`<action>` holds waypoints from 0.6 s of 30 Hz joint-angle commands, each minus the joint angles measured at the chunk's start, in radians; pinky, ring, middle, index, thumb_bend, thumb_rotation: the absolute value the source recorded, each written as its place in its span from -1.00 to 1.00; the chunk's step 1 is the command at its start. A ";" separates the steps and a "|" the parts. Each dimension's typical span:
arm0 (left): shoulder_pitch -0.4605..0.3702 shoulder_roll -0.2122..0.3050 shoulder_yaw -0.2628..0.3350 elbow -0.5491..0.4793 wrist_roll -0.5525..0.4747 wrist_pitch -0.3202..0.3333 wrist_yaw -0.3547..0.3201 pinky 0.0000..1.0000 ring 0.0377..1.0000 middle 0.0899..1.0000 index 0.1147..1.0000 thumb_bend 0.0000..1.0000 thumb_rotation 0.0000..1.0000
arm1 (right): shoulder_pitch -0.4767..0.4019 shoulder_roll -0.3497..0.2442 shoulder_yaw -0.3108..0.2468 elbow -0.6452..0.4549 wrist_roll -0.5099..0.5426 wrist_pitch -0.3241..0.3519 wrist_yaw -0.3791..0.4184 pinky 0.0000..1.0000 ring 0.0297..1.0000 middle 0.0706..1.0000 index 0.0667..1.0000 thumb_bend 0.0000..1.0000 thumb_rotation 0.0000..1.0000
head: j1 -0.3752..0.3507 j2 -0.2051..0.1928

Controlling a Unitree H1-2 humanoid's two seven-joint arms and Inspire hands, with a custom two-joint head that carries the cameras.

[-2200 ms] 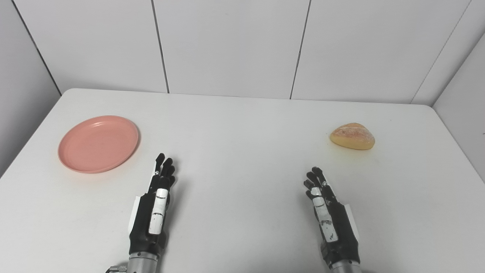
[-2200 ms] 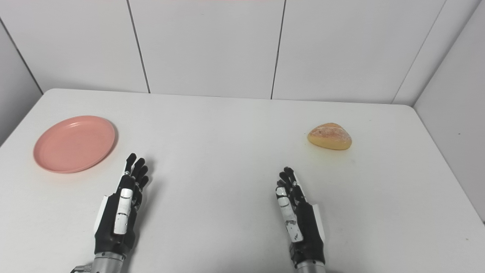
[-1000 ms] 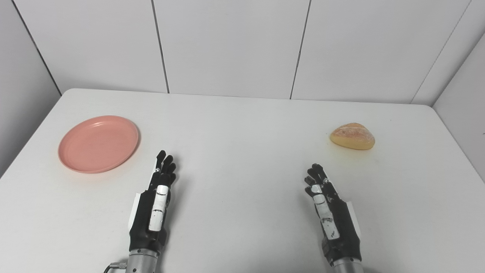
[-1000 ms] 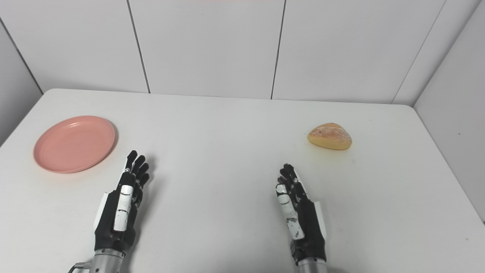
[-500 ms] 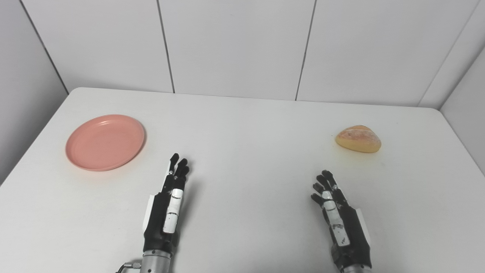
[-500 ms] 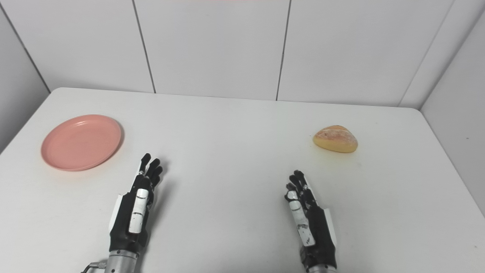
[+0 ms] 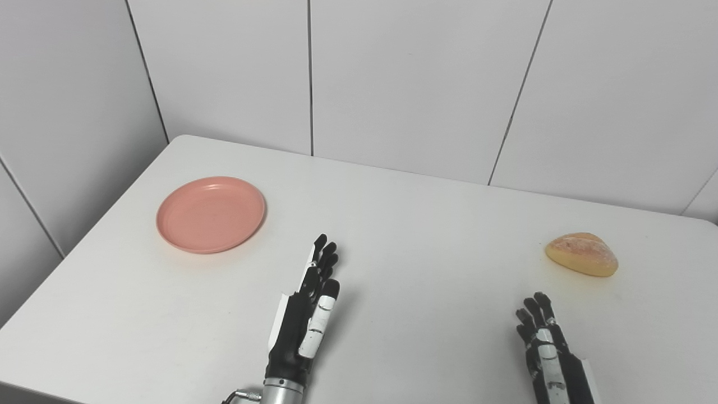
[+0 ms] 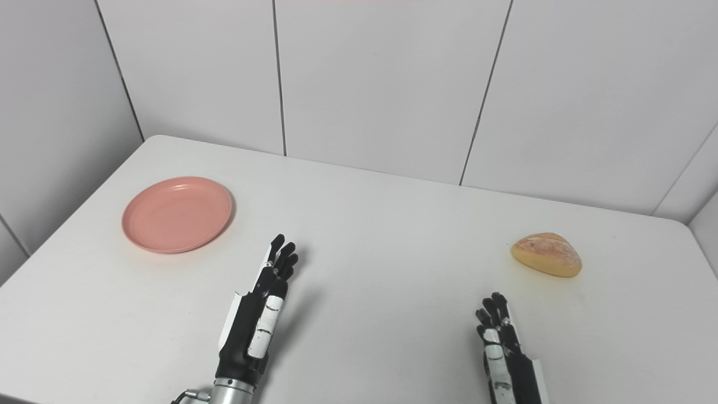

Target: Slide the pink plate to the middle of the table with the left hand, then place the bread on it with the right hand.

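Observation:
A pink plate (image 7: 211, 214) lies flat on the left side of the white table (image 7: 426, 224). A golden bread roll (image 7: 582, 254) rests on the right side. My left hand (image 7: 305, 314) hovers over the near middle with its fingers straight and apart, holding nothing, a short way right of and nearer than the plate. My right hand (image 7: 549, 353) sits low at the bottom right, open and empty, nearer than the bread; its lower part runs off the picture's edge.
White panelled walls (image 7: 392, 84) close in the table's far side and left side. The table's left edge (image 7: 84, 241) runs close past the plate, and a bit of its near edge shows at the bottom.
The whole picture has swung, so the camera has turned left. The plate and bread keep their places on the table. Both hands stay open, the left one reaching slightly further forward.

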 commanded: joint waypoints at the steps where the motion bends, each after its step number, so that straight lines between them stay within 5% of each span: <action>1: -0.004 -0.025 -0.018 0.055 0.010 -0.022 0.013 0.95 0.91 0.94 0.94 0.24 0.94 | 0.003 -0.012 -0.013 0.024 0.004 -0.042 0.005 0.99 0.90 0.92 0.93 0.54 0.64 | 0.000 0.001; 18: -0.015 -0.017 -0.009 0.125 0.007 -0.081 0.017 0.96 0.91 0.95 0.93 0.21 0.97 | -0.011 0.000 -0.011 0.082 -0.003 -0.075 0.008 0.96 0.86 0.90 0.91 0.46 0.59 | -0.024 -0.053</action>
